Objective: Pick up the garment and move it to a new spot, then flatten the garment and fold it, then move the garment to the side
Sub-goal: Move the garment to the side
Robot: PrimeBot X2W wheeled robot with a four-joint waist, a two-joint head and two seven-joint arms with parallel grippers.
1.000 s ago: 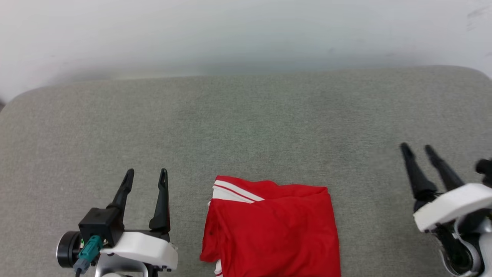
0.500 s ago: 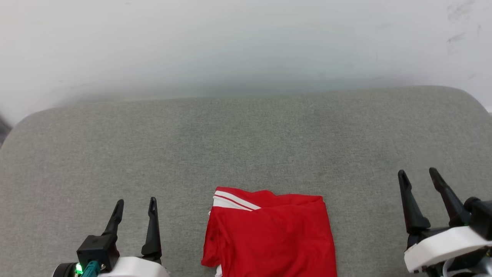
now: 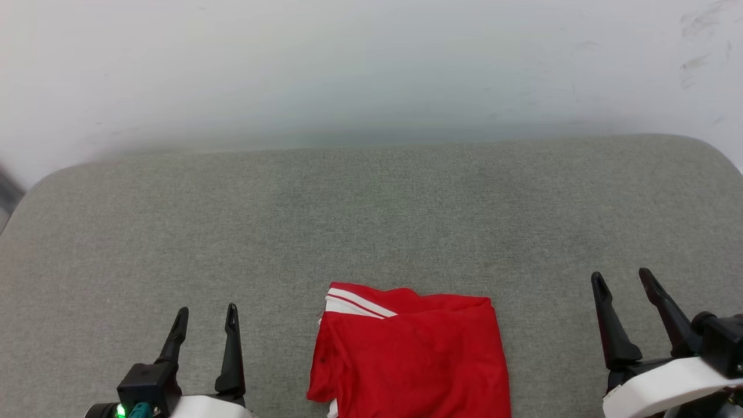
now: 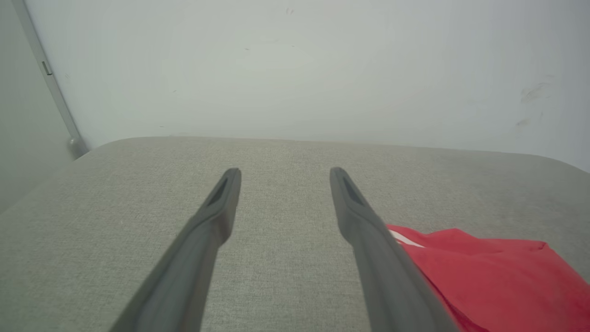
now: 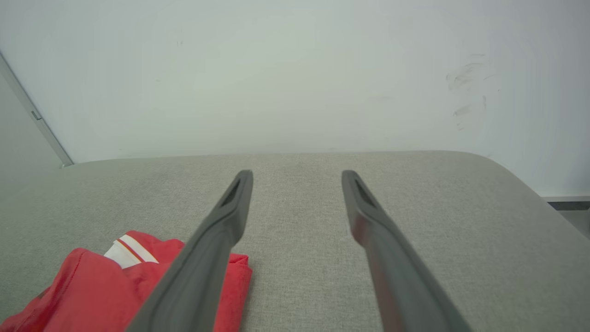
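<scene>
While folded, the garment lies between parted end effectors.

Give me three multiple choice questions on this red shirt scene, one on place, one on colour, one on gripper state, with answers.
1. Where does the folded bright red jersey lie on the grey fabric pad?
A) between the left gripper and right gripper
B) left of both
C) against the wall
2. Its trim colour?
A) blue
B) white
C) yellow
3. The grippers are:
A) both shut on cloth
B) one shut
C) both open, empty
Answers:
1 A: head view shows it between them.
2 B: the trim at its far left corner is white.
3 C: both stand spread, holding nothing.
</scene>
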